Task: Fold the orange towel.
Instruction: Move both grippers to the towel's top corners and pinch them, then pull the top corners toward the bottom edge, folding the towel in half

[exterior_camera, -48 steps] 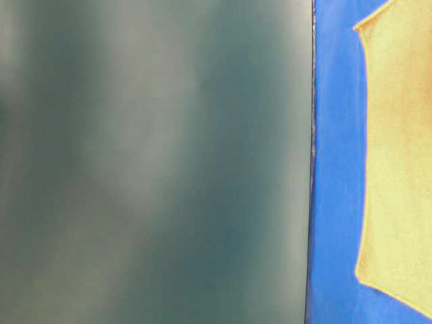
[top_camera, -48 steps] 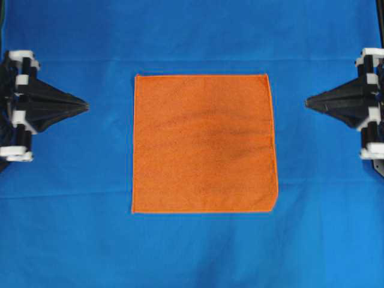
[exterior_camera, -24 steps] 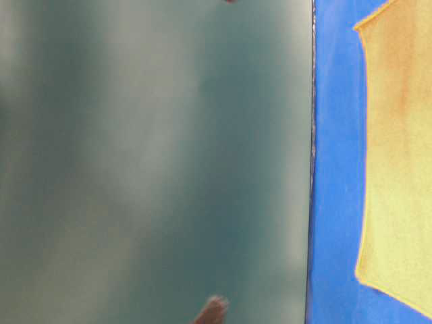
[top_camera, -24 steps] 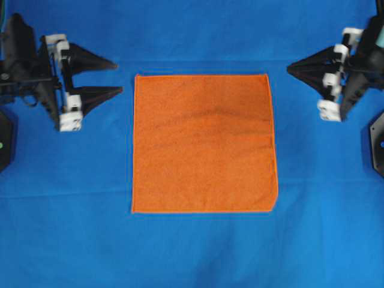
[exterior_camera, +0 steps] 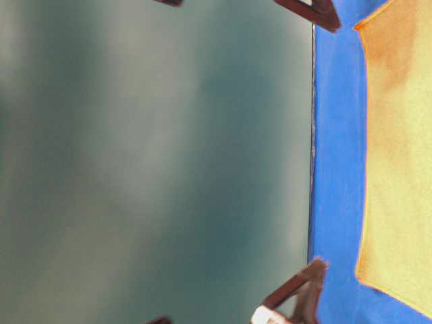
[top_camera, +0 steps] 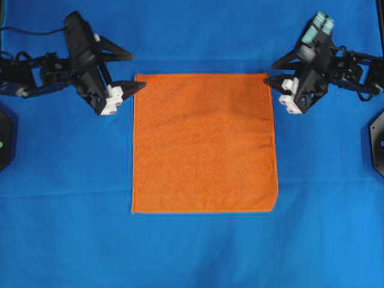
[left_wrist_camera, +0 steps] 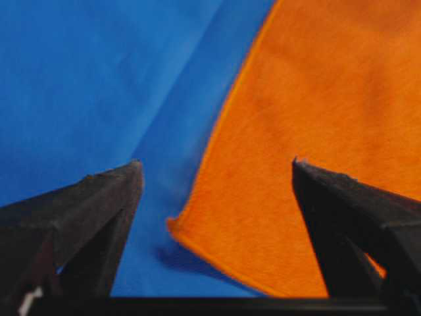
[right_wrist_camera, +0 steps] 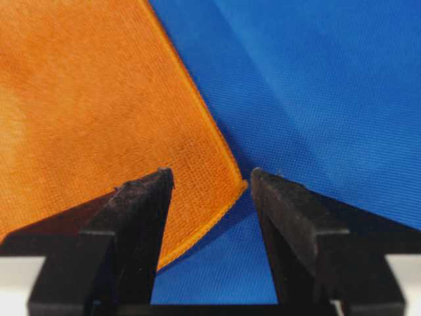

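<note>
Overhead exterior view: the orange towel (top_camera: 204, 143) lies spread flat and square in the middle of the desk, on the large blue cloth (top_camera: 192, 252) that covers it, with no fold in it yet. Its hem runs clean along all four sides, and one near corner on the right looks slightly clipped or tucked.

At the two far corners the arms have arrived. The left end effector (top_camera: 131, 71) sits just beside the far left corner, jaws spread wide, one tip almost at the hem. The right end effector (top_camera: 273, 72) mirrors it at the far right corner, jaws also spread. From the left wrist camera the corner of the towel (left_wrist_camera: 309, 138) lies between the two open fingers (left_wrist_camera: 99, 204); from the right wrist camera the towel's corner (right_wrist_camera: 92, 105) points into the gap between that arm's fingers (right_wrist_camera: 141, 217). Neither holds anything.

To my eye this is the reach before the first grasp. I'd say the next move calls for both end effectors to settle onto the corners and close on the hem alone, not the blue cloth beneath, then lift together and carry the far edge over towards the near one.
</note>
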